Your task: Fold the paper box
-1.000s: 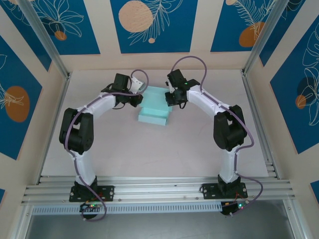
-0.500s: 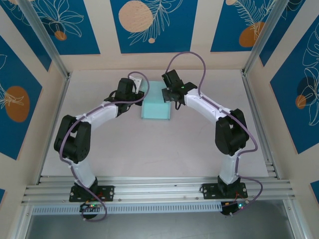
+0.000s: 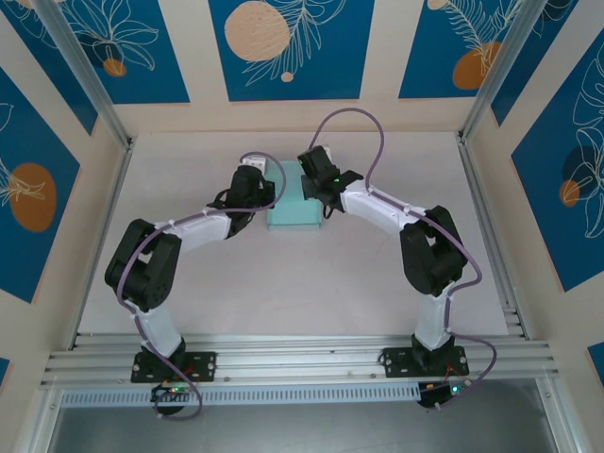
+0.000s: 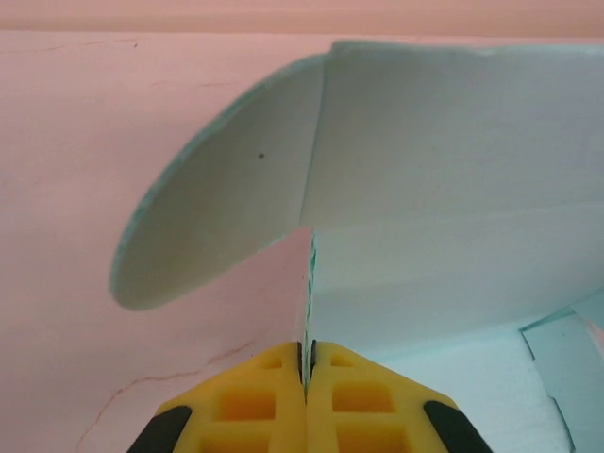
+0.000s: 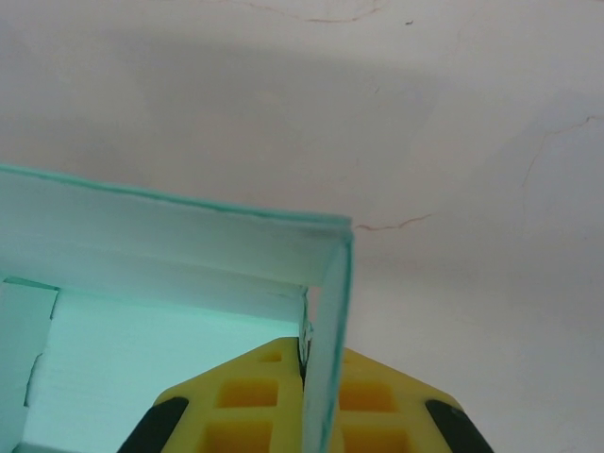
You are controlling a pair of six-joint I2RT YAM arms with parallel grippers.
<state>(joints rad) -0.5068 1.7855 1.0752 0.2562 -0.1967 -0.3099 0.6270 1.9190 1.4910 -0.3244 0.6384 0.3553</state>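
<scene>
The paper box (image 3: 292,209) is pale light-blue card, half raised, at the back middle of the table between both arms. My left gripper (image 3: 268,188) is at its left side, and in the left wrist view (image 4: 307,347) the yellow fingers (image 4: 255,396) are shut on the thin edge of an upright wall (image 4: 444,226). A rounded flap (image 4: 212,222) curls off to the left of that wall. My right gripper (image 3: 315,192) holds the right side; in the right wrist view (image 5: 308,345) its jaws are shut on the side wall (image 5: 328,311), beside a corner with the long wall (image 5: 170,247).
The pale table (image 3: 283,293) has hairline cracks in its surface (image 5: 387,226). Aluminium posts (image 3: 85,85) and side rails (image 3: 491,226) frame it, and blue patterned panels stand behind. A metal rail (image 3: 302,359) runs along the near edge by the arm bases.
The right gripper has moved slightly toward the back and closer to the left one. The box has turned square to the table and its sides have come up between them.
</scene>
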